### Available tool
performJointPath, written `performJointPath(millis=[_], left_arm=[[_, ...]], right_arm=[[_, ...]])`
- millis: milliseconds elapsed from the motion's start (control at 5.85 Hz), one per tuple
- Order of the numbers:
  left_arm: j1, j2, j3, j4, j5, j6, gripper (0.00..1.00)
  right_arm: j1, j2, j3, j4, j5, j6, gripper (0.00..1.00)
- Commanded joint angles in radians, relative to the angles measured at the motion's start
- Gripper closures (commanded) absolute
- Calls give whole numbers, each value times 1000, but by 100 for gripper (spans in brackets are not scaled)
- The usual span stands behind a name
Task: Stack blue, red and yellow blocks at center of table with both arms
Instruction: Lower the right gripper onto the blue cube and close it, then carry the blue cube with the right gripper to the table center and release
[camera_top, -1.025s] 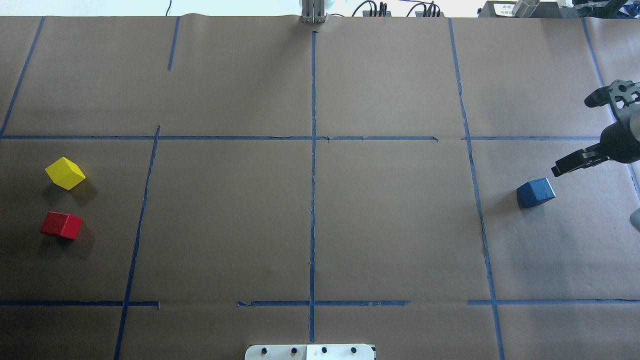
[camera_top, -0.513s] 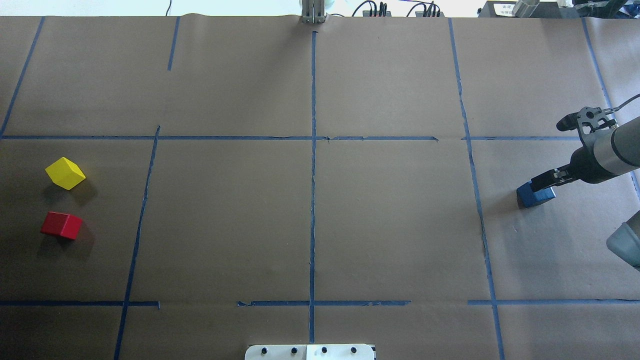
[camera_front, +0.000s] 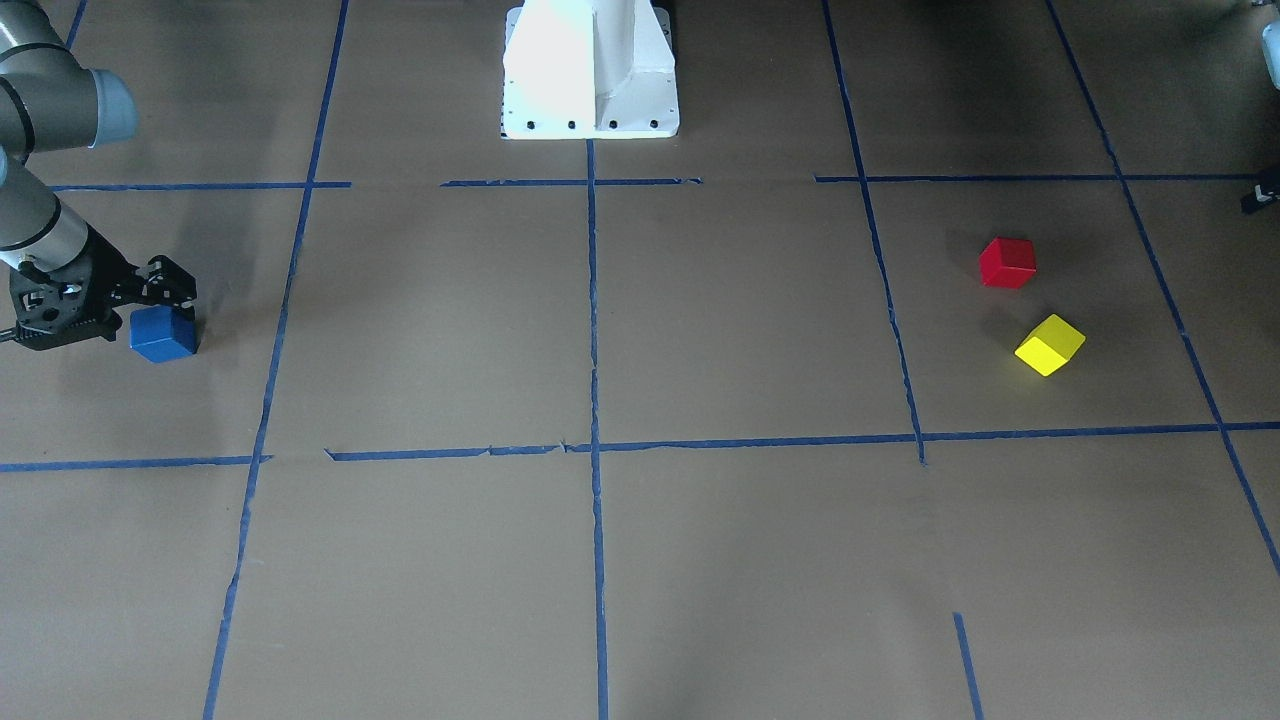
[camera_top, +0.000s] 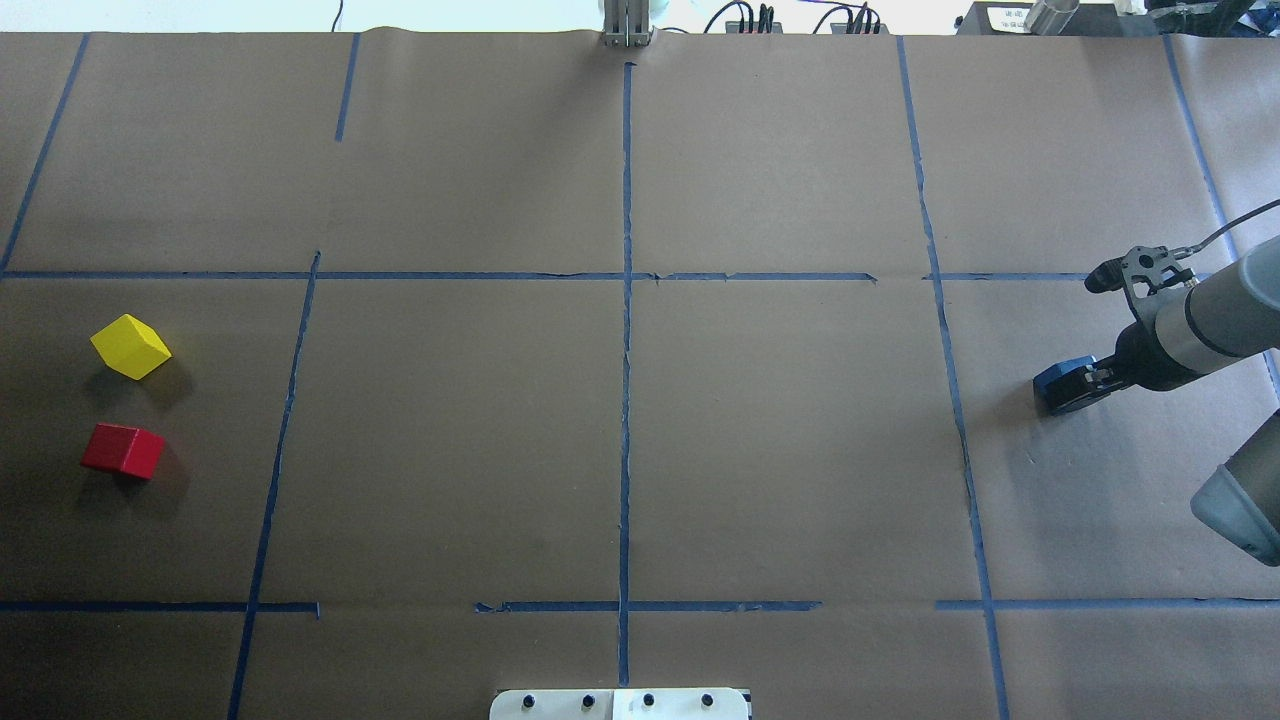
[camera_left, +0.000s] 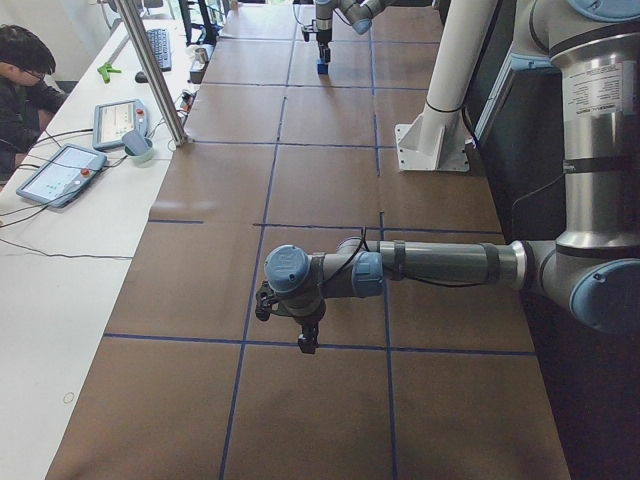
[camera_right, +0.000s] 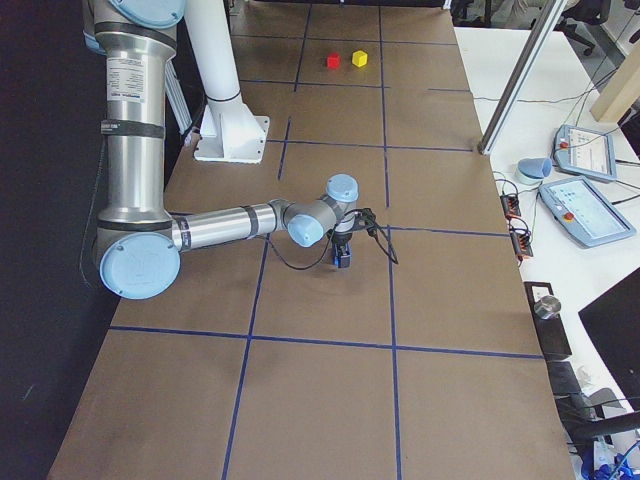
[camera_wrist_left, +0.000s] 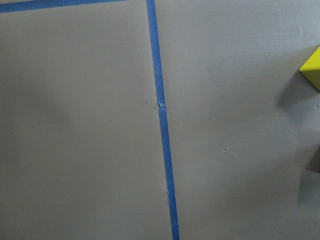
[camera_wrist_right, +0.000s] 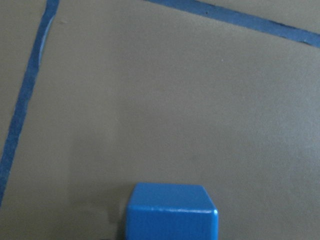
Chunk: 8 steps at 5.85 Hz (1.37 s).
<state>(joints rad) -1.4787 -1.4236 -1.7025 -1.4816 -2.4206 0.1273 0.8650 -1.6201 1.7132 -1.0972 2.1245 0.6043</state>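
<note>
The blue block (camera_top: 1052, 379) sits on the table at the far right, also in the front view (camera_front: 163, 335) and at the bottom of the right wrist view (camera_wrist_right: 172, 212). My right gripper (camera_top: 1078, 386) is down at the block, jaws open on either side of it; the block rests on the paper. The red block (camera_top: 122, 450) and the yellow block (camera_top: 130, 346) lie apart at the far left. A corner of the yellow block (camera_wrist_left: 312, 67) shows in the left wrist view. My left gripper (camera_left: 305, 335) hangs above the table; I cannot tell whether it is open.
Brown paper with blue tape lines (camera_top: 626, 330) covers the table. The robot's white base (camera_front: 590, 70) stands at the near middle edge. A metal post (camera_left: 150, 70), tablets (camera_left: 60, 170) and a seated operator are on the far side.
My right gripper came in from the right edge, moved left and down, and now stands at the blue block. The blocks have not moved.
</note>
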Motion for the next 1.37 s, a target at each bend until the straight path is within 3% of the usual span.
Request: performJointPath(millis=[0,171,342,513,854,1196], left_arm=[[0,0,3,-2,0,0,0],[0,0,3,-2,0,0,0],[0,0,4,-3,0,0,0],[0,0,4,-3,0,0,0],[0,0,3,-3,0,0,0],[0,-1,4,-3,0,0,0]], right_arm=[[-14,25,-12,0,-1,12,67],[-12,29,-17,0,-1,12,94],[-12,32,-10,0,0,14,100],[-9,73,6,-12,5,47,100],[-55,257,11,-89,-8,315,100],[-223,572,-32,-354,-150,531,100]])
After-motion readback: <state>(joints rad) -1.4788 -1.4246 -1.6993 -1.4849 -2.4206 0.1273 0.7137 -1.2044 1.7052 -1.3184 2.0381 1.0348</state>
